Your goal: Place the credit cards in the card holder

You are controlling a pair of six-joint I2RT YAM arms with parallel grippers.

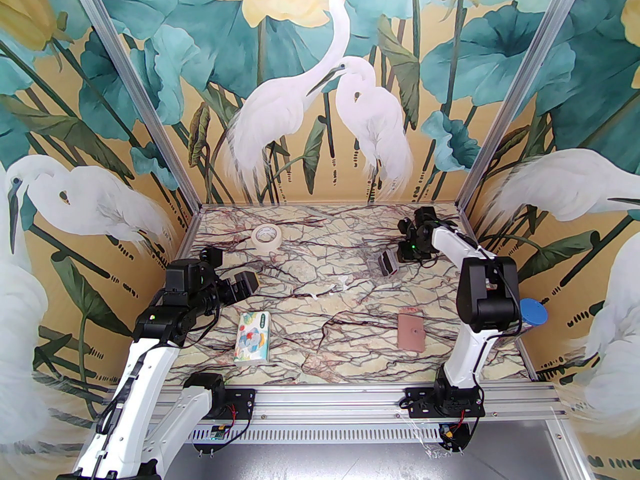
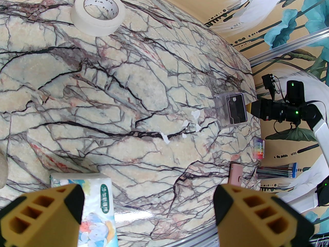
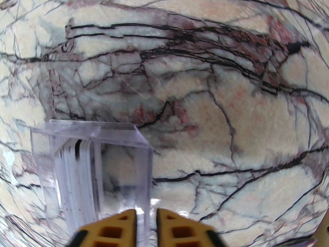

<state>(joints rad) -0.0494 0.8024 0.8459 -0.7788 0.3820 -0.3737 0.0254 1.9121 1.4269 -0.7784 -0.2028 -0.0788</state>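
The credit cards (image 3: 77, 179) stand on edge inside a small clear plastic box (image 3: 95, 163) at the back right of the table; a dark card (image 2: 236, 107) faces out through its wall. My right gripper (image 3: 146, 220) sits astride the box's right wall, jaws slightly parted and open, with a sliver of gap beside the wall. From above, the right gripper (image 1: 400, 257) meets the box (image 1: 387, 264). The pink card holder (image 1: 411, 331) lies flat and closed near the right arm's base, also card holder (image 2: 235, 176). My left gripper (image 2: 149, 204) hangs wide open above the left side, left gripper (image 1: 245, 284).
A cartoon-printed tissue pack (image 1: 253, 337) lies front left, just below the left fingers (image 2: 51, 210). A roll of tape (image 1: 266, 238) sits at the back left. Small white scraps (image 2: 190, 123) dot the table's middle. A blue round object (image 1: 532, 312) rests at the right wall.
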